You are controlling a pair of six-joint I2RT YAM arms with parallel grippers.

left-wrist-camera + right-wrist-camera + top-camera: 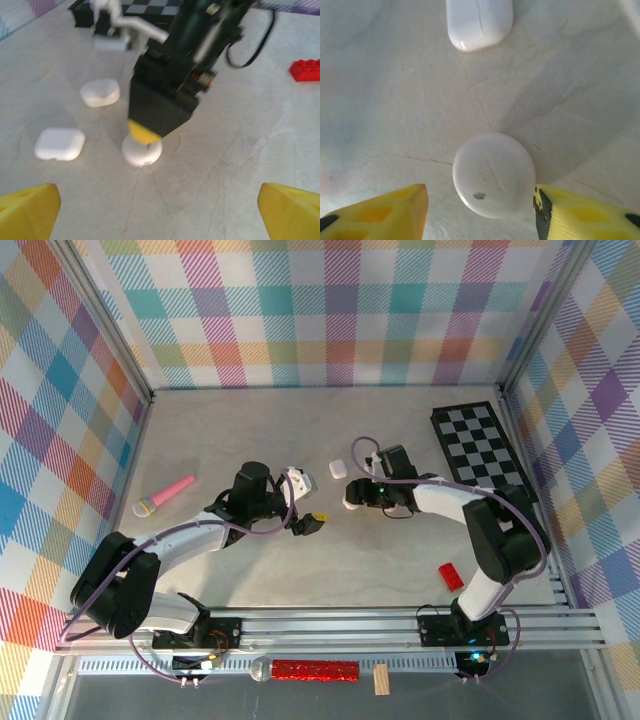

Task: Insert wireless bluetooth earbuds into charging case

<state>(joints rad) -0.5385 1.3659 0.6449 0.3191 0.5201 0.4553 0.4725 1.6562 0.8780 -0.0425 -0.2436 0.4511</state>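
Surface: grey marbled table [250, 430] boxed in by plaid walls.
Right gripper [480, 192]: jaws parted, straddling the round case [494, 175]. One yellow finger sits just beside its rim and the other stands apart, so nothing is gripped.
Round case: flat on the table with its lid shut, directly under the right gripper.
Left gripper [160, 215]: jaws spread wide and empty, well above the table, facing the round case.
Other cases: a squarish one [59, 144] and an oval one [100, 92], both shut, near the round case but apart from it.
Further out: red block [451, 576] by the right arm's base, checkerboard [480, 445] at the far right, pink microphone [165, 496] at the left.
Buds: I cannot tell where they lie, or whether any sit inside the shut cases.
Progress: probably nearly all is done, with no lid up and no bud in either gripper. Still to do, by my reading: draw both arms back, leaving the cases shut.
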